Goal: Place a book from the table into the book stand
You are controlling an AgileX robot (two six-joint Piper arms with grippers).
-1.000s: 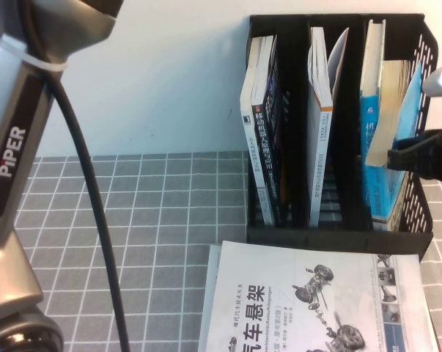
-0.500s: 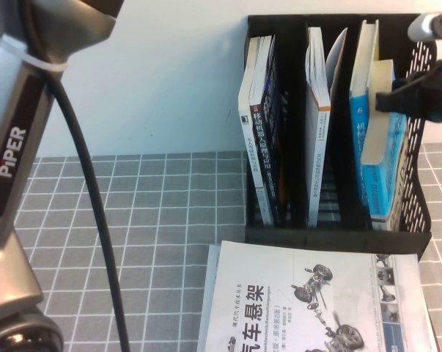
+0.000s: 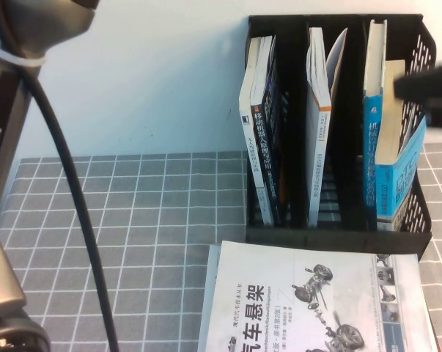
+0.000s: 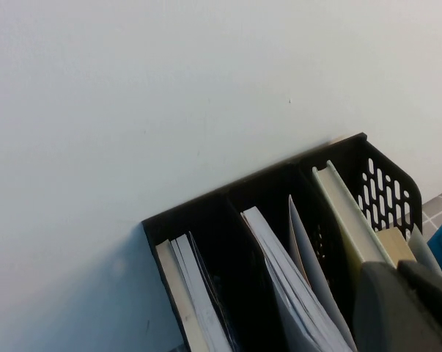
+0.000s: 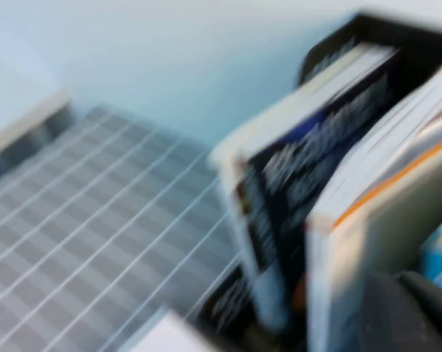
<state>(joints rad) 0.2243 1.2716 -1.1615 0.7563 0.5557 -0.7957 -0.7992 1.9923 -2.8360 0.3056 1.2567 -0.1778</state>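
The book, blue and silver-grey with cream page edges, stands in the right slot of the black book stand and leans toward the perforated outer wall. My right gripper is a dark blur at the book's upper right corner, at the stand's right wall. In the right wrist view the right gripper is beside the stand's books. My left gripper is shut and empty, raised above the stand, where the book's cream top shows. The table has a grey grid cloth.
A white book with car-suspension drawings lies flat in front of the stand. A slim blue-spined book shares the right slot. Other books fill the left slot and middle slot. The left arm and its cable cross the left side.
The right gripper rose beside the book in the right slot, then shifted right. The book now sits at about the same height and leans against the outer wall. The left arm shifted slightly.
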